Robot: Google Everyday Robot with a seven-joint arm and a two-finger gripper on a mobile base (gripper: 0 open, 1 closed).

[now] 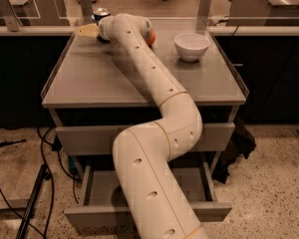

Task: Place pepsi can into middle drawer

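Gripper (87,30) lies at the far left corner of the tabletop (84,78); its grip state cannot be determined. Pepsi can (100,12) stands just behind the wrist. Orange (150,37) and white bowl (191,46) sit to its right. Middle drawer (92,215) stands open below, with the arm (159,83) crossing in front of it.

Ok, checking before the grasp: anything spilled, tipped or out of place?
Nothing stands out. The pepsi can stands upright at the far left corner of the countertop by the gripper, the white bowl sits upright, and the middle drawer is pulled open.
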